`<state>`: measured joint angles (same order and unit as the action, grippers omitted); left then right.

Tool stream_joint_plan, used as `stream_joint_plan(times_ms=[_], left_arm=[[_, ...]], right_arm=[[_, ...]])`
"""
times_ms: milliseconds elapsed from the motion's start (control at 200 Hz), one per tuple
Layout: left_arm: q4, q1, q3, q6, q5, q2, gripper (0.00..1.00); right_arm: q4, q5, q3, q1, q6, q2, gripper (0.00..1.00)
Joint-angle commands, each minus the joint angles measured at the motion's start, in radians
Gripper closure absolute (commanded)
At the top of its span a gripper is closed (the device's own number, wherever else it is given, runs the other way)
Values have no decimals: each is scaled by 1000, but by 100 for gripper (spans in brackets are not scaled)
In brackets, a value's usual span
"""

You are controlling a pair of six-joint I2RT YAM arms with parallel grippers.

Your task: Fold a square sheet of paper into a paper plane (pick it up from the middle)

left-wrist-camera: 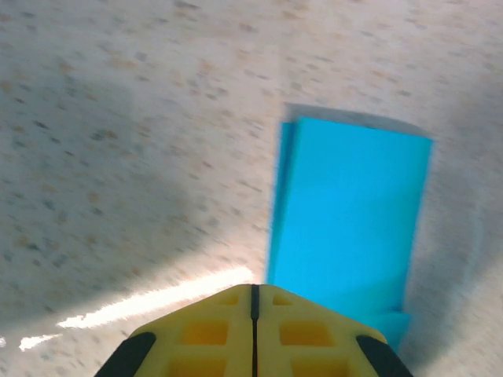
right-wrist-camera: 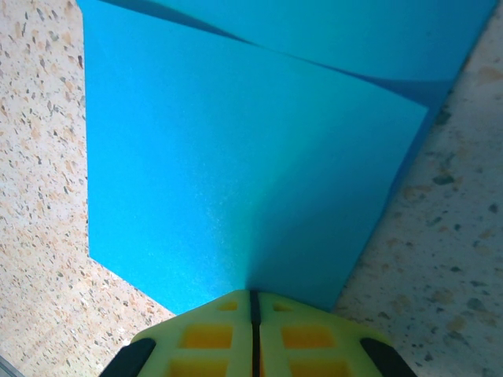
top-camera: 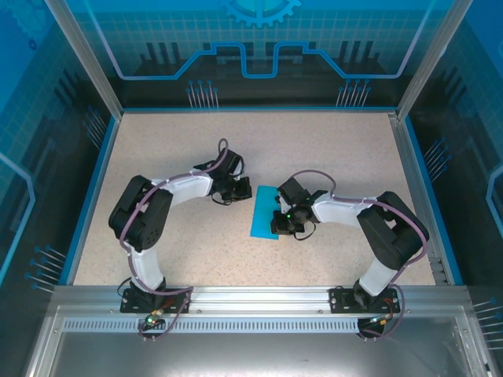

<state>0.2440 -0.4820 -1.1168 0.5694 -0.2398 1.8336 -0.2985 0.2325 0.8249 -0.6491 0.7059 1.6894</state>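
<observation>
so only 1 fold looks done: sheet (top-camera: 264, 214) lies doubled on the table (top-camera: 189, 141), left claw (left-wrist-camera: 253, 292) clenched empty beside it, right claw (right-wrist-camera: 253, 295) clenched at its edge, nose and wing folds left.

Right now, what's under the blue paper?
The blue paper is folded: a lower layer peeks out past the top flap. Speckled table surrounds it; anything directly beneath is covered.

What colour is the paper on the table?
The paper is plain turquoise blue with no pattern. It shows best in the right wrist view.
</observation>
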Motion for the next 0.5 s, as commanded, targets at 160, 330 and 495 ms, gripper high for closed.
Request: stream_joint_plan(times_ms=[160, 330, 495], left_arm=[[-130, -57, 103, 79, -192, -29, 92], [-149, -82, 90, 91, -206, 31, 93], [-154, -85, 90, 114, -190, 70, 94]], right_arm=[[-132, -124, -69, -7, -12, 101, 92], [-139, -96, -43, -7, -32, 80, 92], [-149, -58, 10, -6, -68, 28, 92]])
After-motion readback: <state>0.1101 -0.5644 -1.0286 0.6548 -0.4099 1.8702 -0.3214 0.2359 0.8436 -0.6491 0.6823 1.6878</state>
